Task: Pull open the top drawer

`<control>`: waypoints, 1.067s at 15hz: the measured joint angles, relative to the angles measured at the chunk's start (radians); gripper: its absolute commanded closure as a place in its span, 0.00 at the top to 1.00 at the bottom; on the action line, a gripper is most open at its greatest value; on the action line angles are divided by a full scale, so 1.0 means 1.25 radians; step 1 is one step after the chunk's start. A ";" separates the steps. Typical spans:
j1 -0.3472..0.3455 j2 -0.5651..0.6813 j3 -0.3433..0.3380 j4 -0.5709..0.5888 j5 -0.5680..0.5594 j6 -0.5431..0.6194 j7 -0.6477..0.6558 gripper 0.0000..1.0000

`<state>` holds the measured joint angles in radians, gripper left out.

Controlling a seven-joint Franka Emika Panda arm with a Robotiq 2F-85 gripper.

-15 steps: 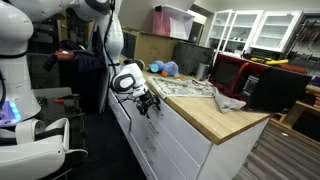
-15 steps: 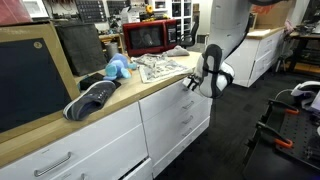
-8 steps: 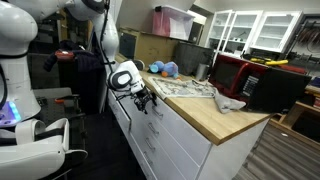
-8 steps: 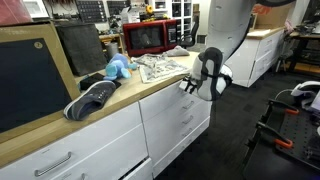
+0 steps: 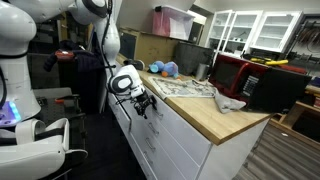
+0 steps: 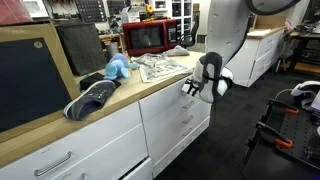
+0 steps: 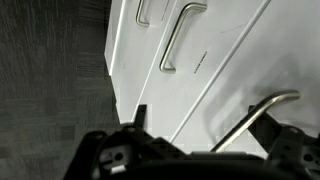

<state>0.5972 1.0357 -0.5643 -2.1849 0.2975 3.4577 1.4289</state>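
gripper (image 7: 206,122): along the bottom edge of the wrist view, both fingers spread wide, nothing between them held.
handle (image 7: 262,108): slim metal bar at the lower right of the wrist view, just ahead of the fingers; contact cannot be told.
top drawer (image 7: 275,55): flat white front filling the right side of the wrist view, shut and level with the neighbouring fronts. In an exterior view (image 6: 165,94) it sits directly under the counter edge at frame centre, the gripper (image 6: 192,86) close against it.
lower handles (image 7: 178,38): two more bars, upper middle of the wrist view.
arm (image 6: 222,30): white, entering from the upper right.
counter (image 5: 215,118): pale wooden top, running to the lower left.
shoe (image 6: 92,98): dark, lying at left of centre.
plush toy (image 6: 118,68): blue, just behind the shoe.
newspaper (image 6: 160,68): spread flat, middle of frame.
cloth (image 5: 228,102): grey, crumpled, beside the newspaper.
microwave (image 6: 150,37): red, upper middle, at the back.
wall cabinets (image 5: 260,28): white, glass-fronted, upper right, farthest off.
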 measured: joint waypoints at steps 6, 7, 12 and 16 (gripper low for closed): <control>-0.113 -0.046 0.092 0.006 -0.001 0.010 -0.003 1.00; -0.146 -0.062 0.125 0.003 0.021 0.010 -0.031 1.00; -0.305 -0.140 0.269 -0.040 0.044 0.011 -0.111 1.00; -0.399 -0.192 0.355 -0.103 0.057 0.012 -0.166 1.00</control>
<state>0.0983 0.7955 -0.1210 -2.3134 0.3687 3.4728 1.2219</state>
